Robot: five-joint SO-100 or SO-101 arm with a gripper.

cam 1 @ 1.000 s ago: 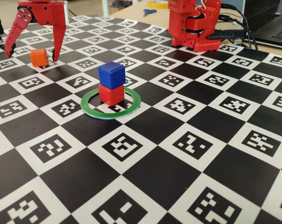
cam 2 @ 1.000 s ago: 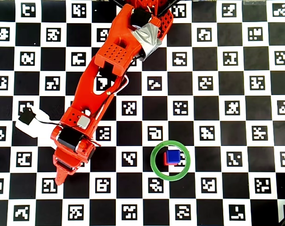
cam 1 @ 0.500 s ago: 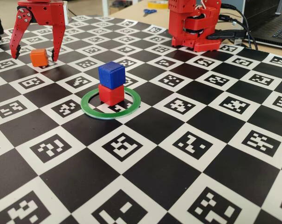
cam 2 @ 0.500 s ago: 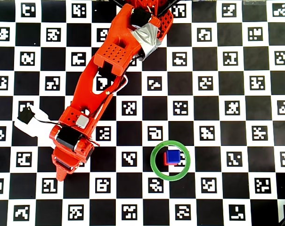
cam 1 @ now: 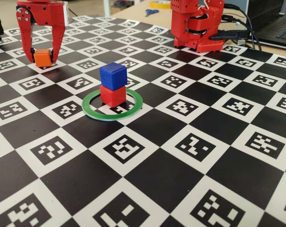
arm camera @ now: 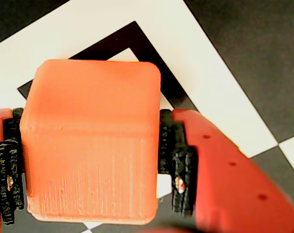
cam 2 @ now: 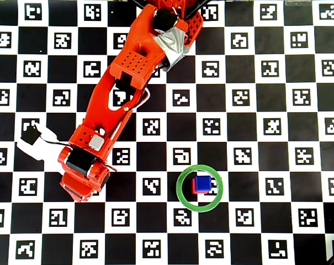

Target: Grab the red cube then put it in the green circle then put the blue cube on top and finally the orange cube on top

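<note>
The red cube (cam 1: 113, 96) stands inside the green circle (cam 1: 133, 104), and the blue cube (cam 1: 113, 75) sits on top of it, slightly turned. In the overhead view the blue cube (cam 2: 202, 183) covers most of the red cube (cam 2: 194, 189) inside the green circle (cam 2: 183, 194). My gripper (cam 1: 42, 58) is at the far left of the fixed view, shut on the orange cube (cam 1: 42, 57), low over the board. In the wrist view the orange cube (arm camera: 91, 141) fills the space between my black fingertips (arm camera: 178, 167). In the overhead view the arm (cam 2: 86, 171) hides the orange cube.
The board (cam 1: 190, 142) is a black and white checkerboard with marker tiles. The arm's red base (cam 1: 197, 26) stands at the far right, with black cables and a laptop (cam 1: 275, 26) behind it. Scissors (cam 1: 151, 12) lie on the wooden desk beyond the board.
</note>
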